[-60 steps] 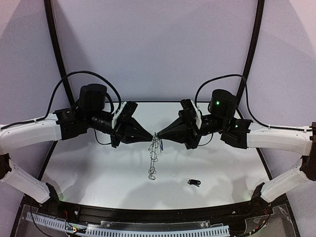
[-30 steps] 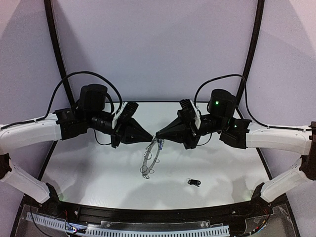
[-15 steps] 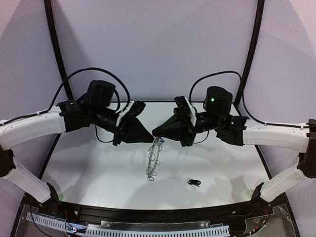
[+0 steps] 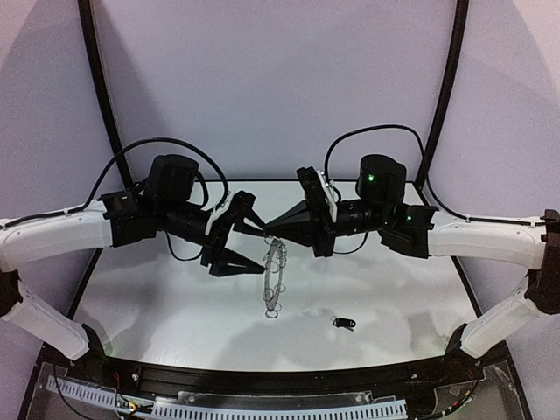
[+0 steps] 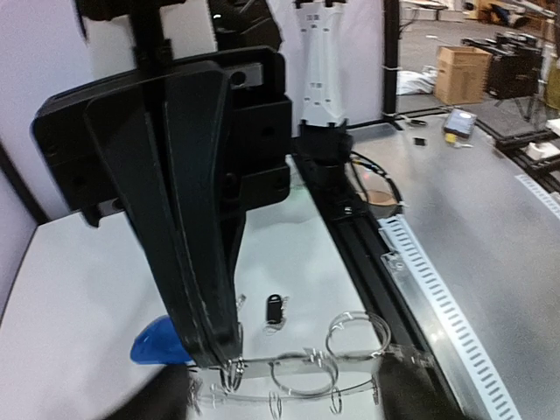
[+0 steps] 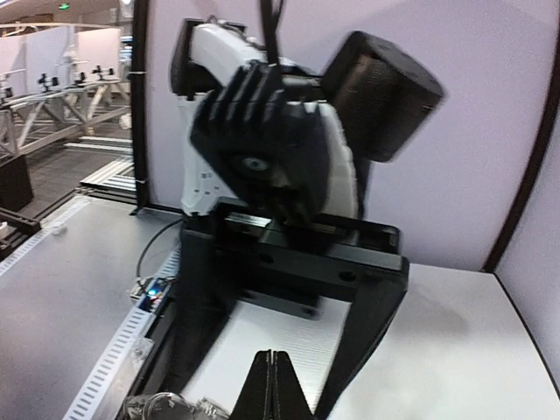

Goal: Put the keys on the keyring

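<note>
Right end effector [image 4: 269, 229] is pinched together on the keyring [image 4: 275, 278], a flat band fringed with wire loops, hanging mid-surface. Left end effector [image 4: 252, 241] is spread apart just beside it. Black-headed key [image 4: 343, 324] lies near-right.

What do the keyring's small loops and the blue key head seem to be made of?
Keyring's loops: thin metal wire, probably steel, shiny silver glints. Blue key head: likely plastic, smooth and evenly coloured, though blurred here.
</note>
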Robot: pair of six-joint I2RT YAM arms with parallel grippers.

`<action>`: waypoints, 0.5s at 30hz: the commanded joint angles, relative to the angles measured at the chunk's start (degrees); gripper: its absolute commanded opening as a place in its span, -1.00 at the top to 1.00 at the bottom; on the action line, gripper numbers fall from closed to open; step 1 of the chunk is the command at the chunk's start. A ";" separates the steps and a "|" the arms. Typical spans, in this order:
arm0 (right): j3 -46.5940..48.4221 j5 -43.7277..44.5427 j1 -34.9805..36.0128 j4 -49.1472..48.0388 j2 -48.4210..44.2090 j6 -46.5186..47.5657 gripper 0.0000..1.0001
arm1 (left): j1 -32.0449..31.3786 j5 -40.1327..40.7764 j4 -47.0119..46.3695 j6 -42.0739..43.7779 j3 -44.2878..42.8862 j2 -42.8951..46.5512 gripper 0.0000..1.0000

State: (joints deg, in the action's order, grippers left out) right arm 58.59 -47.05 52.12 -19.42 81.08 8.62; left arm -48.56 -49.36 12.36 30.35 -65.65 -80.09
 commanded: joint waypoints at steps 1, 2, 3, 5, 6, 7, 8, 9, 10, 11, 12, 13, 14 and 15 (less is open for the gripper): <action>-0.77 5.21 0.00 -0.21 -2.52 -0.44 1.00 | -0.25 8.38 -11.61 -5.11 5.11 6.51 -0.94; -0.82 5.67 0.00 0.16 -2.68 -0.34 1.00 | -0.30 9.78 -11.90 -5.16 5.63 7.00 -0.96; -0.90 6.10 0.00 0.41 -2.90 -0.40 1.00 | -0.30 10.33 -12.04 -5.23 6.24 7.51 -0.97; -0.83 9.32 0.00 1.94 -3.30 -0.79 1.00 | -0.31 12.39 -15.42 -5.93 8.89 9.54 -0.98; -0.75 10.21 0.00 2.07 -3.36 -0.93 1.00 | -0.31 12.82 -16.52 -6.45 9.80 10.14 -0.97; -0.82 11.68 0.00 2.24 -3.42 -1.50 1.00 | -0.31 13.16 -18.87 -6.99 10.65 11.56 -0.97; -0.81 14.58 0.00 2.73 -3.74 -2.40 1.00 | -0.30 16.69 -23.66 -10.13 13.29 13.54 -0.98; -0.58 15.88 0.00 3.23 -3.88 -3.28 1.00 | -0.31 20.74 -26.32 -11.18 14.79 14.08 -0.97; -0.45 16.78 0.00 3.66 -3.97 -3.55 1.00 | -0.31 22.83 -27.43 -12.11 15.34 14.61 -0.97; -0.08 18.26 0.00 4.60 -3.92 -3.98 1.00 | -0.29 27.86 -28.11 -14.78 16.00 15.43 -0.98; 0.31 19.24 0.00 5.26 -3.91 -4.86 1.00 | -0.30 29.95 -27.79 -16.15 16.00 15.77 -0.97; 0.65 21.02 0.00 5.84 -3.75 -5.46 1.00 | -0.27 32.40 -27.06 -18.01 15.44 16.03 -0.98; 0.95 21.69 0.00 6.45 -3.74 -5.69 1.00 | -0.29 32.89 -26.00 -18.86 14.97 16.07 -0.97; 1.04 23.58 0.00 6.73 -3.65 -6.67 1.00 | -0.25 32.09 -24.35 -20.97 14.37 15.98 -0.97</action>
State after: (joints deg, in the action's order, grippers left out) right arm 58.24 -30.44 52.12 -13.74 78.78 5.15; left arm -48.77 -24.88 -10.74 16.95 -50.74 -65.32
